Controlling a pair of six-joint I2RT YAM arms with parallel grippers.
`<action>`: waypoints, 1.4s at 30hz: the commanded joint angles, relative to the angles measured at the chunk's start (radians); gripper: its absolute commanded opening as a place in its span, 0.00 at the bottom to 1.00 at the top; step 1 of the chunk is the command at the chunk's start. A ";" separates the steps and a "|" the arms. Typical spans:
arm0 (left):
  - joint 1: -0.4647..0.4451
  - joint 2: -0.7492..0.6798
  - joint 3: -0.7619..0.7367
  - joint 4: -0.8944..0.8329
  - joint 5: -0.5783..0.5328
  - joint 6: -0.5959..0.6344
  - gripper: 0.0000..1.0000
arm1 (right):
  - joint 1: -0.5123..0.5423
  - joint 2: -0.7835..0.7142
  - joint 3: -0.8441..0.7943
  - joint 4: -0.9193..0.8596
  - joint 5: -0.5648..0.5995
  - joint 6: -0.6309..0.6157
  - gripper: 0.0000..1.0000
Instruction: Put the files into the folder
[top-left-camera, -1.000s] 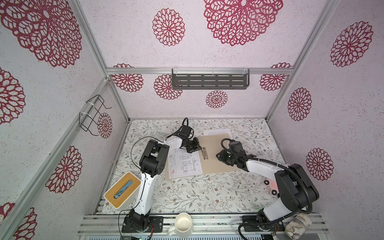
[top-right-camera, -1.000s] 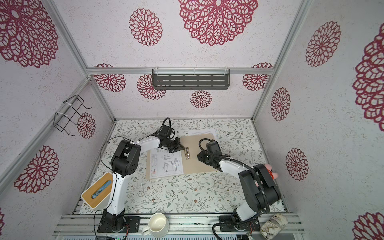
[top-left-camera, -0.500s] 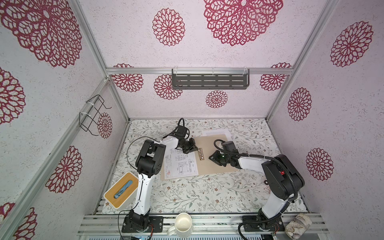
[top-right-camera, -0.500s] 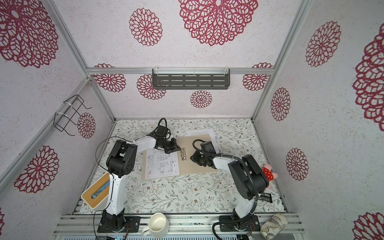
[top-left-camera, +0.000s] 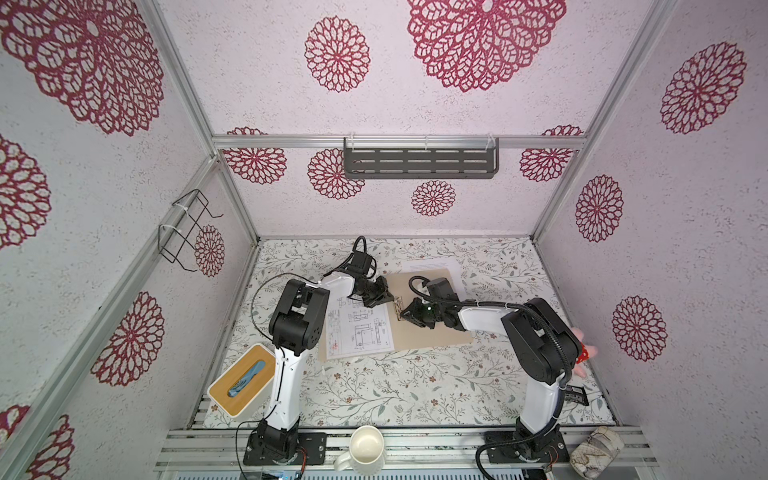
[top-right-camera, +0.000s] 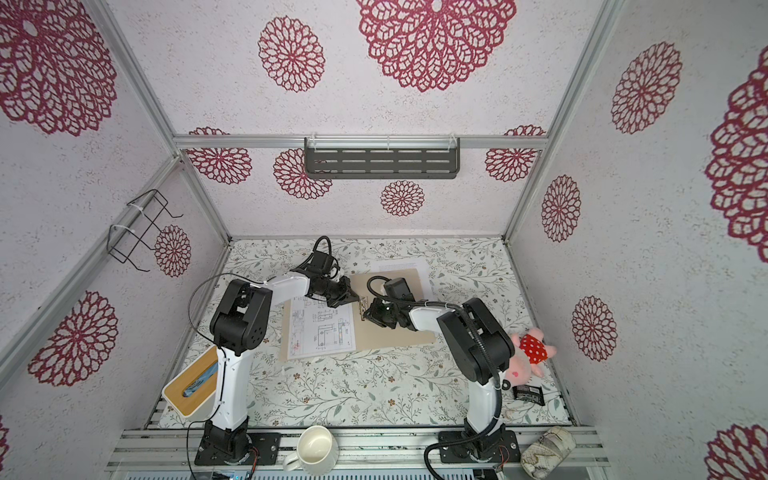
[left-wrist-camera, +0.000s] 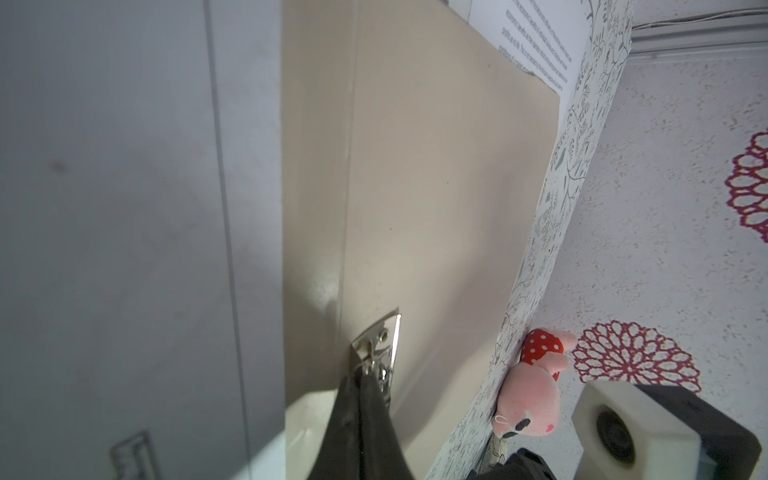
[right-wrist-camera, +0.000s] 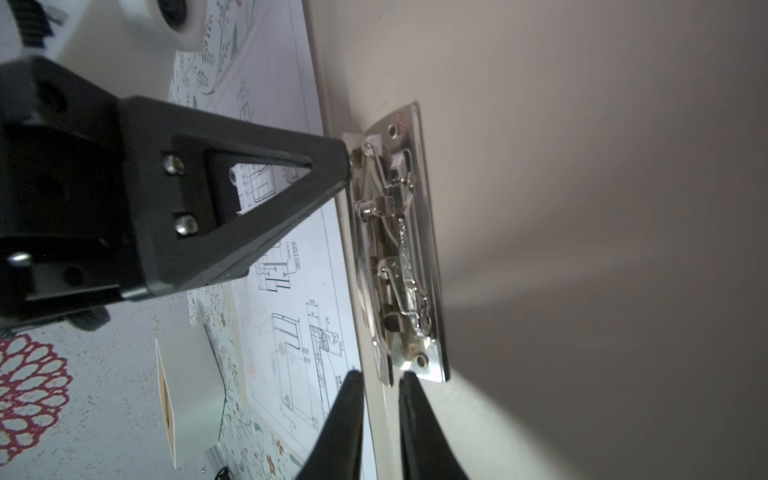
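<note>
Floral cloth (top-left-camera: 374, 386) covers the table. On it the tan folder (top-left-camera: 434, 338) lies open and flat, with its metal clip (right-wrist-camera: 399, 245) fixed beside the middle fold. My left gripper (left-wrist-camera: 363, 374) has its jaws pressed together, and their joined tip touches the end of the clip that points toward the back wall. My right gripper (right-wrist-camera: 380, 378) sits at the clip's opposite end. Its jaws stand a narrow gap apart, with bare folder and a corner of the clip's plate showing between them, and I cannot see them gripping anything. In both top views the drawing sheet (top-left-camera: 359, 328) lies flat on the folder half to the left of the clip, with its long edge just beside the clip. The text sheet (top-left-camera: 430, 265) lies beyond the clip toward the back wall and a little to the clip's right, partly under the folder's far edge. A pink plush toy (top-right-camera: 528, 357) sits well to the right of the clip.
</note>
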 joint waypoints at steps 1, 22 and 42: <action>0.016 -0.023 -0.026 -0.031 -0.026 0.016 0.05 | 0.004 0.005 0.034 -0.008 -0.026 0.005 0.19; 0.016 -0.028 -0.041 -0.010 -0.029 0.002 0.05 | 0.007 0.039 0.044 -0.036 -0.026 -0.012 0.15; 0.016 -0.016 -0.047 0.003 -0.024 -0.007 0.05 | 0.008 0.064 0.037 -0.030 -0.038 -0.012 0.08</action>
